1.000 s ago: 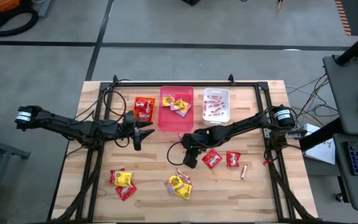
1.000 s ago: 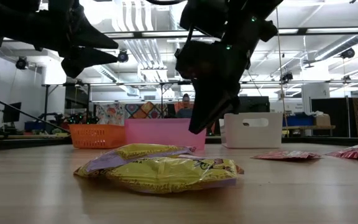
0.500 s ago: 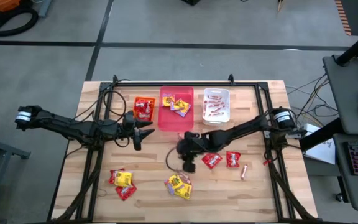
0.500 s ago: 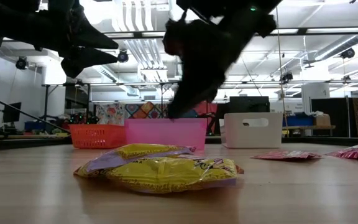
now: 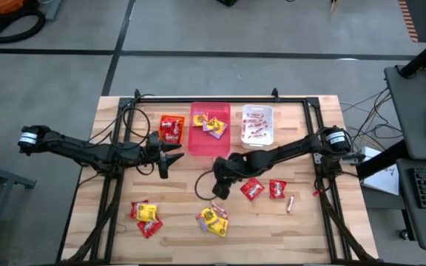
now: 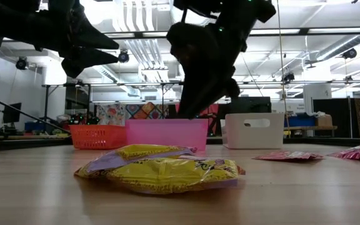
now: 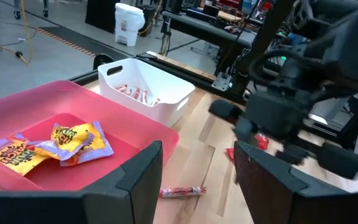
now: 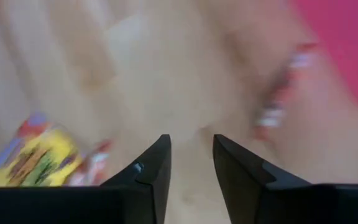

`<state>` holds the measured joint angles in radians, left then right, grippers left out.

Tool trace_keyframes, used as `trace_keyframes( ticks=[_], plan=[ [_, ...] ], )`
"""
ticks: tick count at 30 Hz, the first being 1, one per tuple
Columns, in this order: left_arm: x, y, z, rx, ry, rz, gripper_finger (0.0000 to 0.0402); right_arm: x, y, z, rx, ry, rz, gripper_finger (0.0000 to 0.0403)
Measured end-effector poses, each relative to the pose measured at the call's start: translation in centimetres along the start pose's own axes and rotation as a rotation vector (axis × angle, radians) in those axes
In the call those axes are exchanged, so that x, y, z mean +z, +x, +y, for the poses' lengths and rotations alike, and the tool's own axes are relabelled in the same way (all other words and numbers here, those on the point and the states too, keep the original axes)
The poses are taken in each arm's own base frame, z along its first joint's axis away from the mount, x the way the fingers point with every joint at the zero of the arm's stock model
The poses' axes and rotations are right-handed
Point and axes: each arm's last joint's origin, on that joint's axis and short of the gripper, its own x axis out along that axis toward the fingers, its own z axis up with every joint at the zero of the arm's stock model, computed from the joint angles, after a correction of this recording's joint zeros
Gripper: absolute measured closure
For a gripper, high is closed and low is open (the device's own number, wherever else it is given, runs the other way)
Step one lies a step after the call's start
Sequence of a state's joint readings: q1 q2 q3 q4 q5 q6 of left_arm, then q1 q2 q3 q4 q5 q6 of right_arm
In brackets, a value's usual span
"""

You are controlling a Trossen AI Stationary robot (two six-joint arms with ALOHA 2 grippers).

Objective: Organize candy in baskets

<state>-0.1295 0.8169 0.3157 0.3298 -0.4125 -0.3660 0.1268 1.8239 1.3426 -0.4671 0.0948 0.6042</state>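
Three baskets stand in a row at the back: orange with red packets, pink with yellow packets, white with red-and-white sticks. My right gripper hangs above the table in front of the pink basket, open, with nothing between its fingers. Below it lie a yellow candy pile and, to its right, two red packets. A loose stick lies in front of the pink basket. My left gripper waits open beside the orange basket.
Another pile of yellow and red packets lies at the front left. One stick lies at the right, past the red packets. Black frame rails and cables run along the table's back and sides.
The right gripper has risen a little above the table and its fingers have parted. The left arm has not moved.
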Motion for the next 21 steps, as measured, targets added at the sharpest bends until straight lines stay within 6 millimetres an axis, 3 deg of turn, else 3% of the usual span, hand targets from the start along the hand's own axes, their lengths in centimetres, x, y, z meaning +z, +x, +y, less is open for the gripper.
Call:
trace_keyframes(
  ticks=[6, 11, 21],
  plan=[
    [0.0, 0.0, 0.0, 0.0, 0.009, 0.0, 0.0221, -0.1, 0.5, -1.3, -0.105, 0.097, 0.01, 0.0261],
    [0.0, 0.0, 0.0, 0.0, 0.009, 0.0, 0.0221, -0.4, 2.1, -1.6, -0.132, 0.104, 0.03, 0.0245],
    [0.0, 0.0, 0.0, 0.001, 0.014, 0.001, 0.0221, -0.9, 4.7, -2.0, -0.219, 0.111, -0.012, 0.0241]
  ],
)
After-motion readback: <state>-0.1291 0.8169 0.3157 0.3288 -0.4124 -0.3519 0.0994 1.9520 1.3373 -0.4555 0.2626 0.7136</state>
